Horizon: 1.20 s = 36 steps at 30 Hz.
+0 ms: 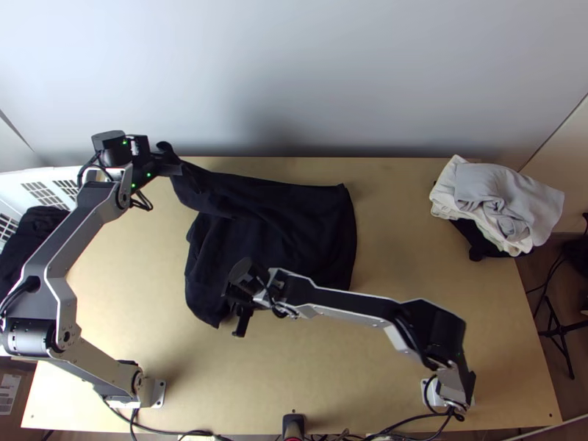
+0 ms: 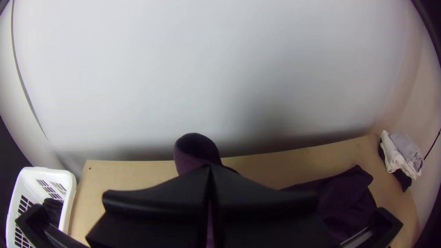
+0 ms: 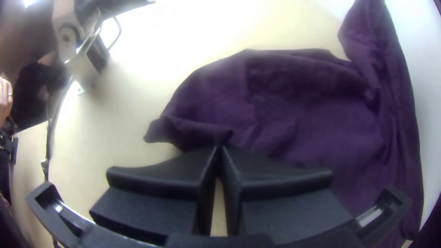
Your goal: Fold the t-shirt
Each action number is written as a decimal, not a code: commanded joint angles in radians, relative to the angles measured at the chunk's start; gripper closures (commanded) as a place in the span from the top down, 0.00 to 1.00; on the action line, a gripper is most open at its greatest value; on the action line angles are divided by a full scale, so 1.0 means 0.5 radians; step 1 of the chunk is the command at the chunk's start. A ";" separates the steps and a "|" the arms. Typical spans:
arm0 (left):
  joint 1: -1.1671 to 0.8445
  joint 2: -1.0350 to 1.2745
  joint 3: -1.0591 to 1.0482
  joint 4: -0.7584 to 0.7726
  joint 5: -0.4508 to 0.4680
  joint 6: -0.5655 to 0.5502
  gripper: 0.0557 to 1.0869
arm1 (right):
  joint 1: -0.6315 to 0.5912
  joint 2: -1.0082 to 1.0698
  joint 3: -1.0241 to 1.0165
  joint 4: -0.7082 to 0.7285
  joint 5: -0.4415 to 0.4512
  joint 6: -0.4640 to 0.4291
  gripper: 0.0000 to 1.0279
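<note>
We've got the dark t-shirt [image 1: 290, 213] mostly flat on the bench [image 1: 397, 246], with the left fingers [image 2: 209, 167] pinching its raised far end and the right fingers [image 3: 219, 148] clamped on the near edge. We'd pull gently between both grips, smooth those creases, then fold together, slowly.

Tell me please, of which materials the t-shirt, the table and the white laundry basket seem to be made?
The t-shirt looks like soft, matte fabric, perhaps cotton: it drapes in loose folds without shine. The table appears to be pale wood, maybe plywood, with a smooth, flat top. The laundry basket is probably smooth moulded plastic, judging by its rounded rim and slotted walls.
</note>
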 commanded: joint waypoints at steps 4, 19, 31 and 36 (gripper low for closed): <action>0.067 -0.115 0.065 -0.302 0.079 0.017 0.04 | -0.159 -0.467 -0.160 -0.317 0.004 0.005 0.03; 0.125 -0.465 0.531 -1.427 0.257 0.124 0.04 | -0.699 -1.326 -0.341 -1.010 0.001 -0.063 0.03; 0.106 -0.658 0.635 -2.581 0.438 0.363 0.04 | -1.144 -1.856 -0.498 -1.397 0.001 -0.142 0.03; 0.024 -0.932 0.396 -2.624 0.438 0.449 0.04 | -1.429 -2.022 -0.556 -1.470 -0.060 -0.188 0.03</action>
